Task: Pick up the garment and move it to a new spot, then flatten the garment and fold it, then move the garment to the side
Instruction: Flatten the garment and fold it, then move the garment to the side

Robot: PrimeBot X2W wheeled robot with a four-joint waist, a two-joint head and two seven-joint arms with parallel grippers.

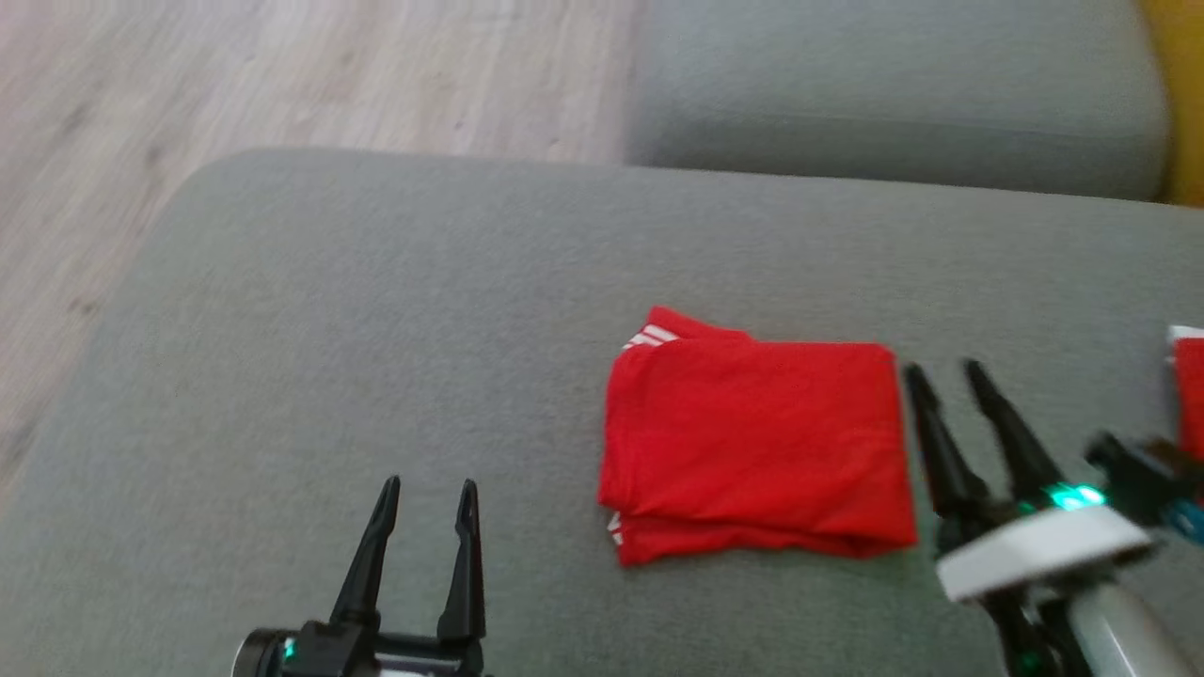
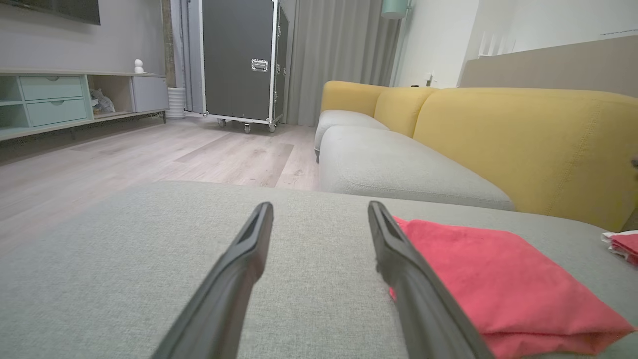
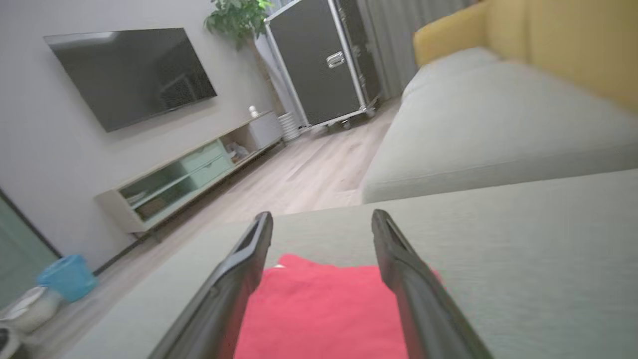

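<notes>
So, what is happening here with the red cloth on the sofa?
The robot is working on a red garment, which lies folded into a rectangle on the grey cushion. Neither pincer holds it: the right pincer stands open just beside its right edge, and the left pincer hangs open further left, apart from it. Another red cloth shows at the far right. The folding looks done; moving the garment aside may be what is left.
</notes>
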